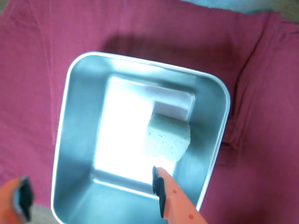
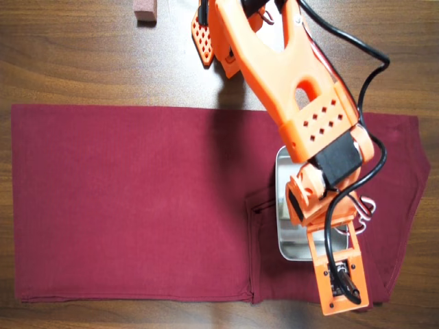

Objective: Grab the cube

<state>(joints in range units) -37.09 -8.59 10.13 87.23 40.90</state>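
The small pale beige cube (image 1: 167,138) with a rough matte surface lies inside the shiny metal tray (image 1: 64,122), toward its right wall in the wrist view. My gripper (image 1: 91,193) is open above the tray's near end. One orange fingertip (image 1: 161,189) with a dark pad is just below the cube. The other fingertip (image 1: 21,196) is beyond the tray's left rim. Nothing is between the fingers. In the overhead view the arm (image 2: 302,89) covers most of the tray (image 2: 282,226), and the cube is partly hidden.
The tray sits on a dark red cloth (image 2: 123,205) spread over a wooden table (image 2: 68,55). The cloth has folds right of the tray (image 1: 243,93). A reddish-brown block (image 2: 145,10) stands at the table's top edge, far from the tray.
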